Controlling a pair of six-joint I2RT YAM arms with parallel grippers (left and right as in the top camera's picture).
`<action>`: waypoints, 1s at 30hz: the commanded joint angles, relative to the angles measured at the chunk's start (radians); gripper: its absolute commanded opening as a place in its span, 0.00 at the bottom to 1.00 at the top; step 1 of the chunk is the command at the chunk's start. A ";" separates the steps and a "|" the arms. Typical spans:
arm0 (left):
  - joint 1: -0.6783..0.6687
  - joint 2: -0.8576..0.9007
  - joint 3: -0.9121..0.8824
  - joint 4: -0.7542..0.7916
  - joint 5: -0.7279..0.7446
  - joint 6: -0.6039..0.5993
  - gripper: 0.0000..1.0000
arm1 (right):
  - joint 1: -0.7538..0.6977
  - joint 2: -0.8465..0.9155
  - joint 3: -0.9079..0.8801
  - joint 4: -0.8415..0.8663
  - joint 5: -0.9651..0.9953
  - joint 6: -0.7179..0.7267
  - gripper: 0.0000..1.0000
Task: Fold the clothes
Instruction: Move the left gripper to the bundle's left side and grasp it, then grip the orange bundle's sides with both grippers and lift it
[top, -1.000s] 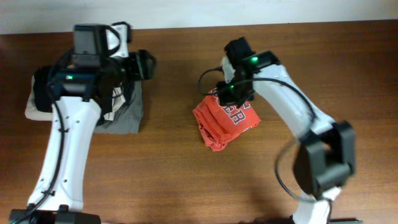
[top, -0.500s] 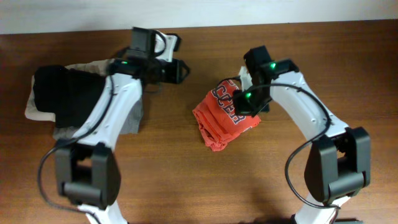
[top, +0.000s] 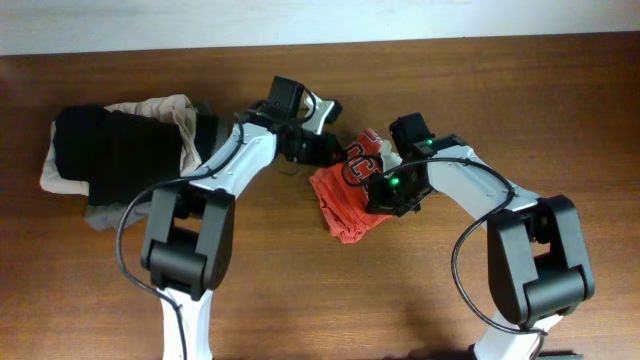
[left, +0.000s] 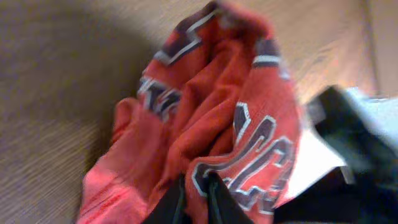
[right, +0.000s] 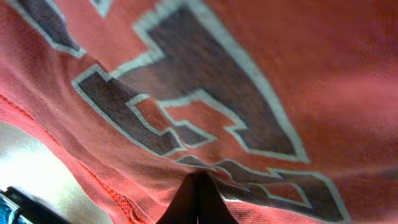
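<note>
The clothes (top: 340, 200), a red-orange shirt with white, dark-outlined lettering, lie bunched in the middle of the table. My left gripper (top: 326, 150) reaches across from the left to the shirt's far left edge. In the left wrist view its dark fingers (left: 214, 200) are just over the red cloth (left: 205, 112). My right gripper (top: 382, 198) sits on the shirt's right side. The right wrist view shows its fingertips (right: 199, 186) pressed together with the lettered fabric (right: 205, 93) puckered at their tip.
A pile of black, beige and grey garments (top: 115, 150) lies at the far left of the wooden table (top: 300, 290). The table's back edge meets a white strip (top: 320, 20) along the top.
My left arm swung right from the garment pile to the shirt and its jaws nearly closed. The right gripper shifted toward the front, still on the shirt.
</note>
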 joint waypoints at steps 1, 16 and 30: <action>0.005 0.026 -0.005 -0.021 -0.121 -0.038 0.11 | -0.001 0.007 -0.012 -0.007 -0.003 0.007 0.04; 0.134 -0.103 0.218 -0.280 -0.081 -0.091 0.50 | -0.001 0.005 -0.011 -0.021 0.021 -0.051 0.04; 0.094 -0.166 0.172 -0.667 -0.047 -0.227 0.62 | -0.008 -0.170 0.028 0.050 0.229 -0.057 0.10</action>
